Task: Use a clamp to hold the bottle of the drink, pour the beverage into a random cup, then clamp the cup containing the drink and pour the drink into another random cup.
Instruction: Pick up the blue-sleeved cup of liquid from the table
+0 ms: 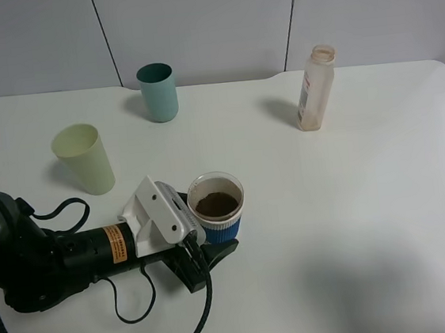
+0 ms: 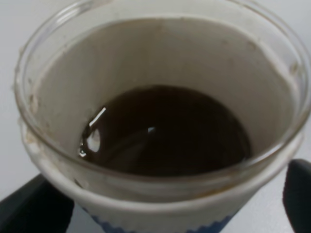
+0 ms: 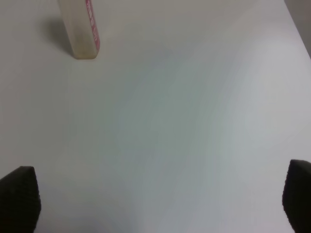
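Observation:
The cup containing the drink [image 1: 223,230], translucent with a white rim and a ribbed blue sleeve, stands at the table's front middle. Dark brown beverage [image 1: 216,204] fills its bottom and also shows in the left wrist view [image 2: 165,131]. My left gripper [image 1: 213,229] lies low on the table, its black fingers [image 2: 34,208] on both sides of the cup's sleeve, with a gap at the right finger. The bottle [image 1: 314,89] stands upright and looks empty at the back right; its label [image 3: 91,24] shows in the right wrist view. The pale green tumbler [image 1: 85,159] stands to the left. My right gripper [image 3: 158,204] is open over bare table.
A teal cup [image 1: 157,92] stands at the back, left of centre. The left arm's black body and cables [image 1: 49,260] lie across the front left of the white table [image 1: 356,224]. A grey wall rises behind the table.

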`<control>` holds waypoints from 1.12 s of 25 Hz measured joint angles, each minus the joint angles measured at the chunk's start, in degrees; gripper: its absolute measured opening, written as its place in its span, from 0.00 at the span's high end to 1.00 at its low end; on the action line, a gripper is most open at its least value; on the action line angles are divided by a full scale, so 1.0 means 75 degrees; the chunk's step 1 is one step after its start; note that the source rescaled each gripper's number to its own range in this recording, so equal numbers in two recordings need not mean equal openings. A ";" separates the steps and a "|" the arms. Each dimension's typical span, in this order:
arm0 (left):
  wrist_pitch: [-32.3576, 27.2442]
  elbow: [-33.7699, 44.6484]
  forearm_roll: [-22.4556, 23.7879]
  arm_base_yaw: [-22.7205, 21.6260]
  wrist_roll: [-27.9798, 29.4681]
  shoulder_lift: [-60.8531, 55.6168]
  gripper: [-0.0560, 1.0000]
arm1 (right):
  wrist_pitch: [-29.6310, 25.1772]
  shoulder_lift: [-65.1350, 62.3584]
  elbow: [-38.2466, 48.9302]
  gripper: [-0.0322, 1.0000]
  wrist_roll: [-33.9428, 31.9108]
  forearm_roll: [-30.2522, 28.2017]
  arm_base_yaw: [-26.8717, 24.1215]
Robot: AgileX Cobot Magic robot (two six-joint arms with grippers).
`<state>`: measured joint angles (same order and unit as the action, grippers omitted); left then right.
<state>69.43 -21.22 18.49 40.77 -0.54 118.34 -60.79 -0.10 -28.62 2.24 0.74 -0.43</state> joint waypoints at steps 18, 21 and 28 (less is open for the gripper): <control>0.0000 -0.0030 -0.0140 0.0000 0.0626 0.0010 0.00 | 0.0000 0.0000 0.0000 0.00 0.0000 0.0000 0.0000; 0.0000 -0.0150 -0.0150 0.0000 0.0652 0.0109 0.00 | 0.0000 0.0000 0.0000 0.00 0.0000 0.0000 0.0000; 0.0000 -0.0771 -0.0126 0.0000 0.1080 0.0571 0.00 | 0.0000 0.0000 0.0000 0.00 0.0000 0.0000 0.0000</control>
<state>69.43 -27.01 17.54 40.77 7.56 122.62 -60.79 -0.10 -28.62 2.24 0.74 -0.43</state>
